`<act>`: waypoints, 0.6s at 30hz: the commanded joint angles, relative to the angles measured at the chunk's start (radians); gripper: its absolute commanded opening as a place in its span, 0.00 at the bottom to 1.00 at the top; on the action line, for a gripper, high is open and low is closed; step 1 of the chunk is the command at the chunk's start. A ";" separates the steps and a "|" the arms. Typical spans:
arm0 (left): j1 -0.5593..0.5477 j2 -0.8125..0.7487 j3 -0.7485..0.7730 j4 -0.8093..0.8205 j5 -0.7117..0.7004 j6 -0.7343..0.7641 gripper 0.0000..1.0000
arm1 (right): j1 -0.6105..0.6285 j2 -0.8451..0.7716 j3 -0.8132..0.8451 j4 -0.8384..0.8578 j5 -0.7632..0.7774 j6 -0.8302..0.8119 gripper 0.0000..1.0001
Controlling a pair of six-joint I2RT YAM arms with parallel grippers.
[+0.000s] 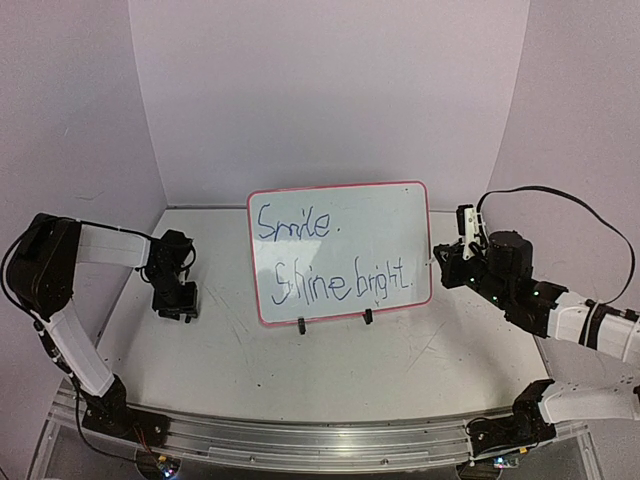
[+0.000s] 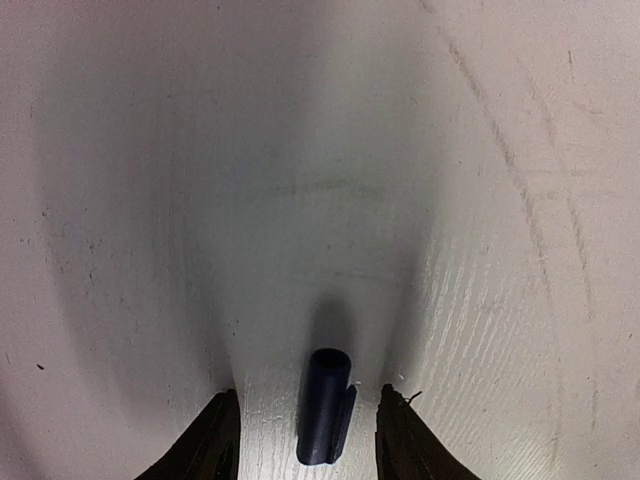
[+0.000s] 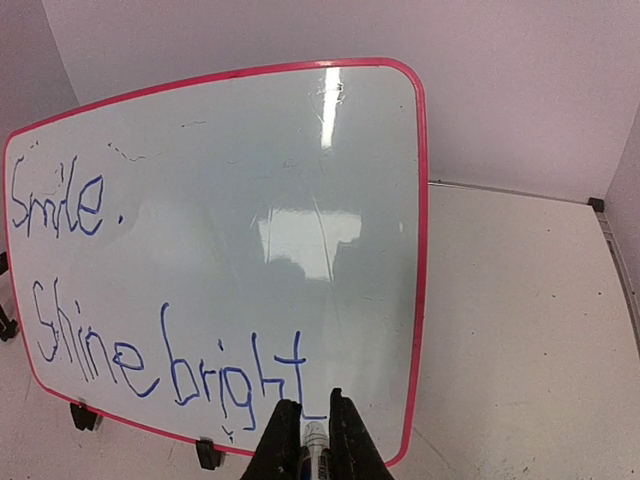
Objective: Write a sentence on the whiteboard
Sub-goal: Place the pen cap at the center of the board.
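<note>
The whiteboard [image 1: 340, 250] stands upright on two black clip feet mid-table, red-pink framed, with "Smile." and "Shine bright." written in blue. It fills about half of the right wrist view [image 3: 230, 240]. My right gripper [image 3: 316, 432] is shut on a marker [image 3: 315, 445] whose tip is at the board's lower right, just past the "t". In the top view my right gripper [image 1: 462, 248] is beside the board's right edge. My left gripper [image 2: 305, 440] is open, low over the table, with a dark blue marker cap [image 2: 326, 405] lying between its fingers. In the top view my left gripper [image 1: 177, 300] is left of the board.
White table [image 1: 330, 370] with scuff marks. Lilac walls close behind and at both sides. A black cable [image 1: 560, 200] loops above the right arm. A metal rail [image 1: 300, 440] runs along the near edge.
</note>
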 commanded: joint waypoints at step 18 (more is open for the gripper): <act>0.009 -0.119 0.032 -0.009 0.183 0.141 0.00 | 0.000 0.040 0.089 0.024 -0.106 0.029 0.00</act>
